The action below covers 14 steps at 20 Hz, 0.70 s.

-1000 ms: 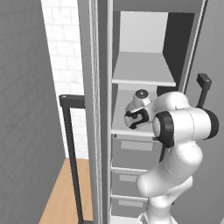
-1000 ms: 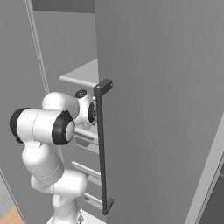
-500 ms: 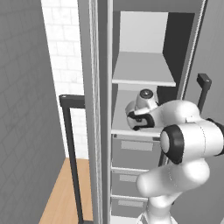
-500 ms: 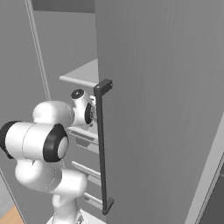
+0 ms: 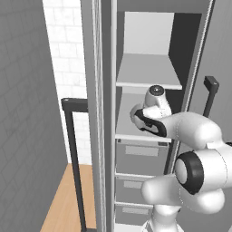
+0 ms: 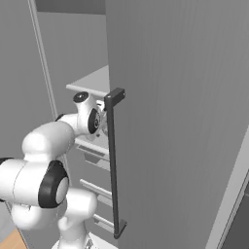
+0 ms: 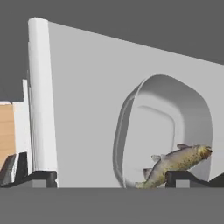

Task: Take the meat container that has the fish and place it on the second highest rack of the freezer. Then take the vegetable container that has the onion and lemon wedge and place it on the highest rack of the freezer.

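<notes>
A: From the left base view, where is the arm relative to the freezer (image 5: pixel 149 77)?

B: It reaches into the open freezer, with the wrist over the lower of the two open shelves (image 5: pixel 124 122), below the highest rack (image 5: pixel 147 72). The grey drawers (image 5: pixel 140 156) sit under that lower shelf. The tool's fingers are hidden behind the wrist here.

A: And the right base view?

B: The freezer door (image 6: pixel 180 112) with its dark bar handle (image 6: pixel 113 165) stands in front; the wrist goes in just left of the handle's top.

A: The hand view?

B: The tool (image 7: pixel 111 178) is released, its tips spread wide at the two bottom corners. Between them, nearer one tip, lies the fish (image 7: pixel 177 162) in its pale tray (image 7: pixel 162 131), resting on the shelf surface. Nothing is gripped; whether that tip touches the tray is unclear.
</notes>
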Motion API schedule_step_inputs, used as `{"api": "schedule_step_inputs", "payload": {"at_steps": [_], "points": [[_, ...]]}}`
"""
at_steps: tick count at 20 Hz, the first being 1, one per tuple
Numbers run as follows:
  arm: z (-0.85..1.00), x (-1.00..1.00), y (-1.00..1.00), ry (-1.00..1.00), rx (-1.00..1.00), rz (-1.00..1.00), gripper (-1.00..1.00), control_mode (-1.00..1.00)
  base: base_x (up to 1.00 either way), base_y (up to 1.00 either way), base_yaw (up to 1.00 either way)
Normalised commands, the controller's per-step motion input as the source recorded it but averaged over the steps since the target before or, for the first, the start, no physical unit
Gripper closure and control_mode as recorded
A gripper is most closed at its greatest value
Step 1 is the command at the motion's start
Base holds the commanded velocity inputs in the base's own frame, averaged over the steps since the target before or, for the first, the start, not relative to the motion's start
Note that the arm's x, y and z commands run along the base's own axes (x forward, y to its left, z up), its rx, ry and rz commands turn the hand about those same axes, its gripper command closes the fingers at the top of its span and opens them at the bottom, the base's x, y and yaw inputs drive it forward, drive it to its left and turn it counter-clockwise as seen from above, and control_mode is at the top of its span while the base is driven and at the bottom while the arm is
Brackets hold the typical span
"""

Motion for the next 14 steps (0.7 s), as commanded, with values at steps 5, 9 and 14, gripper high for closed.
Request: {"api": "schedule_step_inputs", "payload": {"at_steps": [5, 9, 14], "points": [[0.08, -0.60, 0.00, 0.00, 0.00, -0.02, -1.00, -1.00, 0.00, 0.00, 0.00], [0.35, -0.44, 0.00, 0.03, 0.02, -0.06, -1.00, -1.00, 0.00, 0.00, 0.00], [0.31, -0.63, 0.00, 0.03, 0.06, -0.09, -1.00, -1.00, 0.00, 0.00, 0.00]]}}
